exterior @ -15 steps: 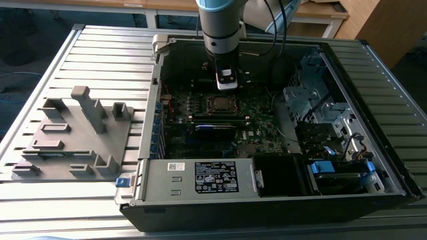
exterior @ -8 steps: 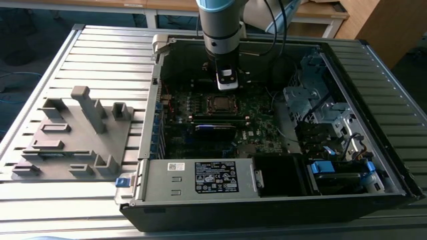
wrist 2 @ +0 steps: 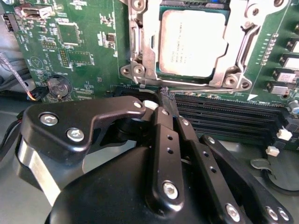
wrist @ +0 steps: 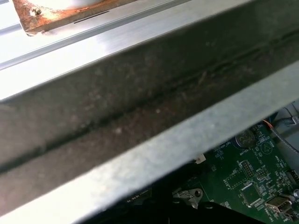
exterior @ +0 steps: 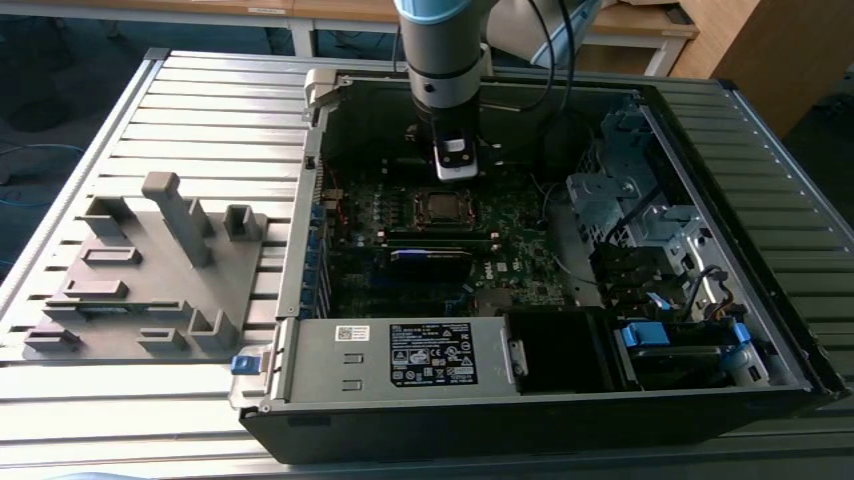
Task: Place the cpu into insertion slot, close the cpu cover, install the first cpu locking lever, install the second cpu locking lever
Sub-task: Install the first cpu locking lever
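While the cpu [wrist 2: 191, 42] lies under its cpu cover [wrist 2: 142, 51], the closed pincer [wrist 2: 166, 97] touches the locking lever [wrist 2: 210, 87] at its tips: stiff, springy wire, likely best taken near its end.

above cpu cover [wrist 2: 145, 51]: open | memory slots [wrist 2: 224, 116] beside | case walls [exterior: 534, 425] around

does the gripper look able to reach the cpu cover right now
Probably yes. The gripper sits right beside the cover, which lies flat over the cpu, and nothing seems to stand between them in the second wrist view.
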Motion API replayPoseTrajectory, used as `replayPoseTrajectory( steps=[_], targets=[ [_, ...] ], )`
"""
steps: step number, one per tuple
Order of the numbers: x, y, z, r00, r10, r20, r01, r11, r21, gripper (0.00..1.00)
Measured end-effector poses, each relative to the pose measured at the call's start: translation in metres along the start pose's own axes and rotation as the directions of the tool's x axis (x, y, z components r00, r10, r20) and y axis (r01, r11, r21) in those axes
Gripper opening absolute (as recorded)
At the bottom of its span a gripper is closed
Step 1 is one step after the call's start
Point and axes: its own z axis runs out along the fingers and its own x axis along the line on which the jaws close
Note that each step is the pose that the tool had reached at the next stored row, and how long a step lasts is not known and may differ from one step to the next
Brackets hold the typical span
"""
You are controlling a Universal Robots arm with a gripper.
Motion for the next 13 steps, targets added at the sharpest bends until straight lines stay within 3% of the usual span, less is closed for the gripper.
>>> replayPoseTrajectory(
  steps=[9, 13],
  targets=[
    [-0.0008, 0.0003, 0.0001, 1.0, -0.001, 0.002, 0.001, 1.0, 0.0042, 0.11],
    [-0.002, -0.0003, 0.0001, 1.0, -0.002, 0.0055, 0.002, 0.9999, 0.0112, 0.11]
  ],
)
